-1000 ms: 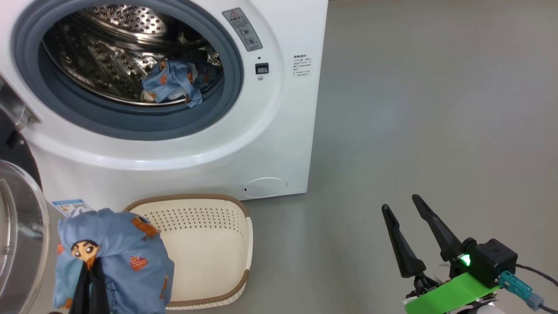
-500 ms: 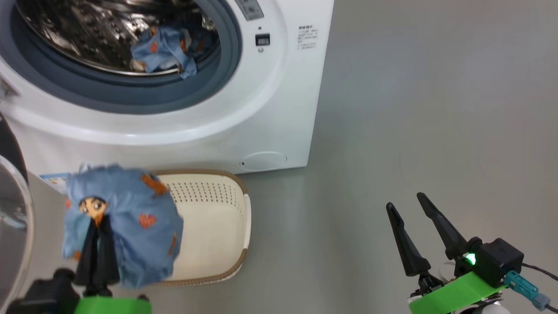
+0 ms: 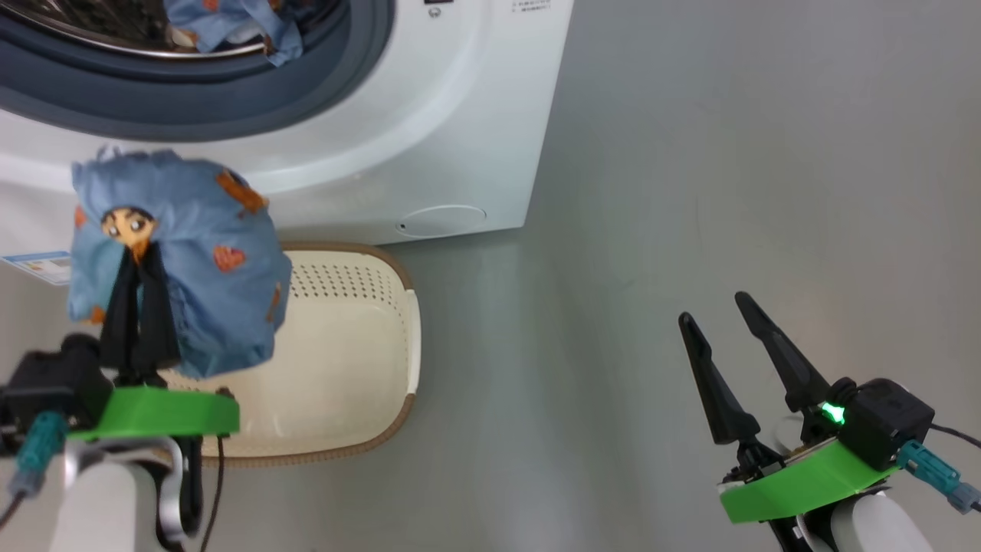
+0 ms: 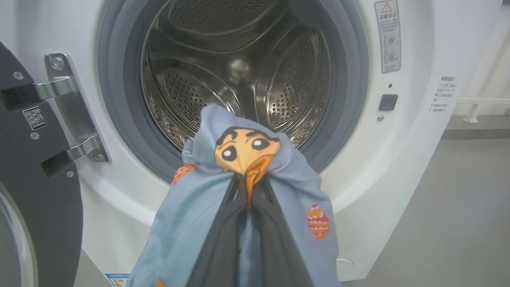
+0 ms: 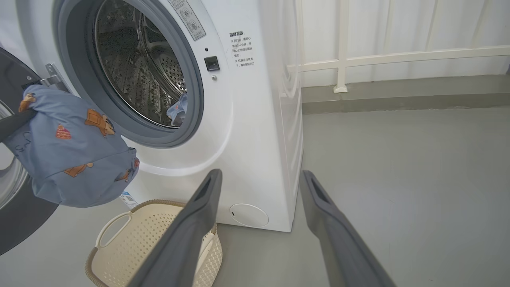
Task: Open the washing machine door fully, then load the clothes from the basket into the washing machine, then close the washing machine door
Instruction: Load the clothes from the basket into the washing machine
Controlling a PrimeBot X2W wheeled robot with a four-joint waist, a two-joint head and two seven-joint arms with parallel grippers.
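Two end effectors sit nearest the viewer. On the robot's right, the right end effector (image 3: 713, 308) hangs over bare grey floor (image 3: 728, 153), its two dark fingers spread wide apart and holding nothing. On the robot's left, the left end effector (image 3: 140, 268) is pinched tight on a light blue garment (image 3: 191, 268) printed with a cartoon face. The cloth drapes around the fingers in a loose bundle, held in the air above the left side of the basket (image 3: 345, 284).

That cream basket stands on the floor just in front of the washing machine (image 3: 429, 138), and its inside looks bare. To the left, the washing machine door (image 4: 40, 191) stands swung open on its metal hinge (image 4: 75, 115). Beyond, the steel drum (image 4: 239, 59) gapes inside its grey gasket (image 4: 342, 99), and a second blue garment (image 3: 230, 19) lies at the drum's front lip.

The step in hand appears to be carrying the last garment into the drum. To do it well, lift the bundle clear of the gasket's lower lip. Then reach well past it before letting go, so no trailing cloth catches in the seal when the door shuts.
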